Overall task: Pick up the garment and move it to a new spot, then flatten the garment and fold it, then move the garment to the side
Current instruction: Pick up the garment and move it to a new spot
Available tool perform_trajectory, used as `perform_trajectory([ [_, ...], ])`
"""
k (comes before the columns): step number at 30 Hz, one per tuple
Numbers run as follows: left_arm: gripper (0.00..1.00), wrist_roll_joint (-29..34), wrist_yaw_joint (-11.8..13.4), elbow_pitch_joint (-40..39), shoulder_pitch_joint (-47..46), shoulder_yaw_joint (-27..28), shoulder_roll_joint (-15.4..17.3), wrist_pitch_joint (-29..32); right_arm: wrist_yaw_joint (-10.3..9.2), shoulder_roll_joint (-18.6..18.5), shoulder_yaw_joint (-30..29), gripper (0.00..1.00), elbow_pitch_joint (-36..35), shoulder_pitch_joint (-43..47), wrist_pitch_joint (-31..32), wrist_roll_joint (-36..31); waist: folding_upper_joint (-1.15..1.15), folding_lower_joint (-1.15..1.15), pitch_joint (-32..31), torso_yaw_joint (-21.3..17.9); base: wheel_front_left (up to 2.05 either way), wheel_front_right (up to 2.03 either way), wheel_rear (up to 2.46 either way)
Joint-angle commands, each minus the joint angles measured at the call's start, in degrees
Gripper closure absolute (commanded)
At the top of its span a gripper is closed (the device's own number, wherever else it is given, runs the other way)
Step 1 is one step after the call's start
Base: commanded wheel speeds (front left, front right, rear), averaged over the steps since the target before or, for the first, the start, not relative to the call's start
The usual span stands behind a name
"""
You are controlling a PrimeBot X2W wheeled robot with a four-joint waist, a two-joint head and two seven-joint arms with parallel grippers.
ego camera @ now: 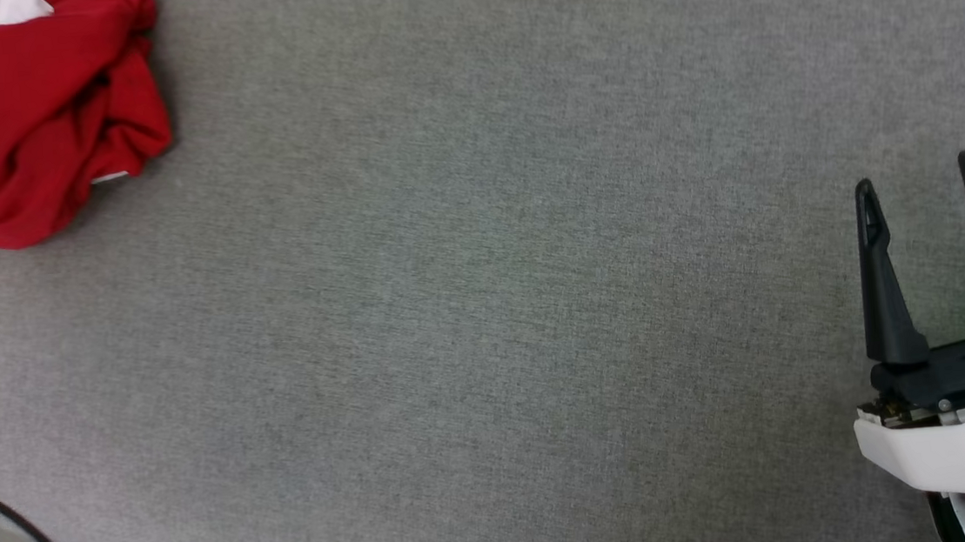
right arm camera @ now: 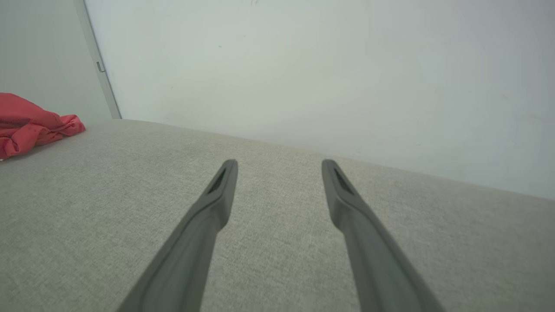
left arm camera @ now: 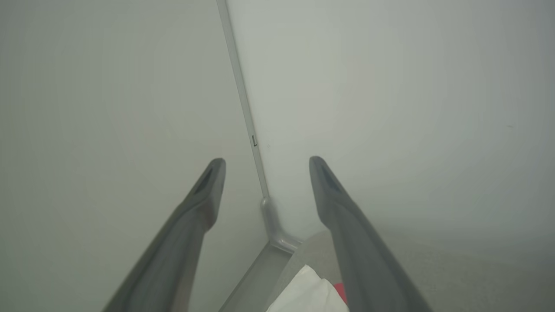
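While the right fingers (ego camera: 881, 288) are standing spread wide with nothing between them, they are hovering some way above the grey cloth-covered desk (ego camera: 486, 306), pointing across bare fabric toward the pale wall (right arm camera: 303, 65) ahead. The garment (ego camera: 33, 127) is lying well apart from them, far to their left and ahead, bunched in a red heap with a bit of white sleeve poking out at the desk's far corner.

The left fingers (left arm camera: 195, 208) are likewise parted wide and gripping nothing. They are aiming at the room's corner, where a grey strip (left arm camera: 243, 95) is running up between two walls, and a fold of white and red cloth is peeking out just below and between them (most likely the garment's sleeve, though little is showing). They are still high above the desk, but I judge the left arm is lining up for the first pick, while the right fingers are keeping clear of the middle of the desk, the likely new spot for the shirt.

The heap is sitting so near the desk's corner that flattening it there would be awkward, which is probably why moving it is coming first. Nothing of the task looks done yet: the cloth is lying crumpled, unfolded and ungripped. A dark cable (ego camera: 34, 537) is curving past the desk's near edge, far left of the right fingers.
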Motion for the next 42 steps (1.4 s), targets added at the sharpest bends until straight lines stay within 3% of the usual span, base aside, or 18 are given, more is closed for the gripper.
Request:
perform_trajectory([
  [1, 0.0, -0.66, -0.01, 0.47, -0.64, -0.58, 0.68, 0.6, -0.02, -0.03, -0.05, 0.0, -0.45, -1.08, -0.1, -0.35, 0.0, -0.01, 1.57, -0.65, 0.0, 0.0, 0.0],
  [11, 0.0, -22.21, -0.03, 5.35, -1.92, -20.02, 8.75, 27.61, -0.02, -0.41, 0.86, 0.0, -4.48, -2.84, -0.1, -2.3, 0.0, -0.01, 5.94, -1.15, 0.0, 0.0, 0.0],
  [16, 0.0, -32.65, -0.04, 4.77, -0.91, -25.55, 11.47, 39.61, -0.02, -0.7, 1.97, 0.0, -5.82, -3.41, -0.1, -2.8, 0.0, -0.01, 7.57, -1.8, 0.0, 0.0, 0.0],
  [23, 0.0, -40.14, -0.04, 3.96, 0.24, -31.7, 12.31, 48.93, -0.02, -1.07, 2.65, 0.0, -7.32, -4.55, -0.1, -3.04, 0.0, -0.01, 9.97, -2.15, 0.0, 0.0, 0.0],
  [26, 0.0, -41.42, -0.05, 4.18, 0.4, -34.89, 10.71, 50.85, -0.02, -1.2, 2.85, 0.0, -7.56, -4.54, -0.1, -3.18, 0.0, -0.01, 10.66, -2.1, 0.0, 0.0, 0.0],
  [27, 0.0, -41.05, -0.08, 4.99, 0.65, -38.65, 8.96, 51.4, -0.02, -1.26, 2.85, 0.0, -7.5, -5.01, -0.1, -3.21, 0.0, -0.01, 11.05, -1.91, 0.0, 0.0, 0.0],
  [28, 0.35, -40.7, -0.1, 5.48, 0.71, -39.71, 8.51, 50.97, -0.02, -1.23, 2.9, 0.0, -7.34, -5.06, -0.1, -3.14, 0.0, -0.01, 11.0, -1.85, 0.0, 0.0, 0.0],
  [29, 0.93, -40.94, -0.1, 5.99, 0.57, -40.24, 8.01, 50.57, -0.02, -1.22, 3.02, 0.0, -7.09, -5.16, -0.1, -3.05, 0.0, -0.01, 10.82, -1.88, 0.0, 0.0, 0.0],
  [30, 1.0, -41.2, -0.12, 6.32, 0.28, -40.87, 7.86, 50.35, -0.02, -1.18, 3.2, 0.0, -6.77, -5.24, -0.1, -2.91, 0.0, -0.01, 10.5, -1.99, 0.0, 0.0, 0.0],
  [42, 1.0, -40.97, -0.05, 3.87, -6.02, -44.03, 16.94, 43.7, -0.02, -0.15, 3.73, 0.0, -4.32, -4.66, -0.1, -0.64, 0.0, -0.01, 2.71, -2.56, 0.0, 0.0, 0.0],
])
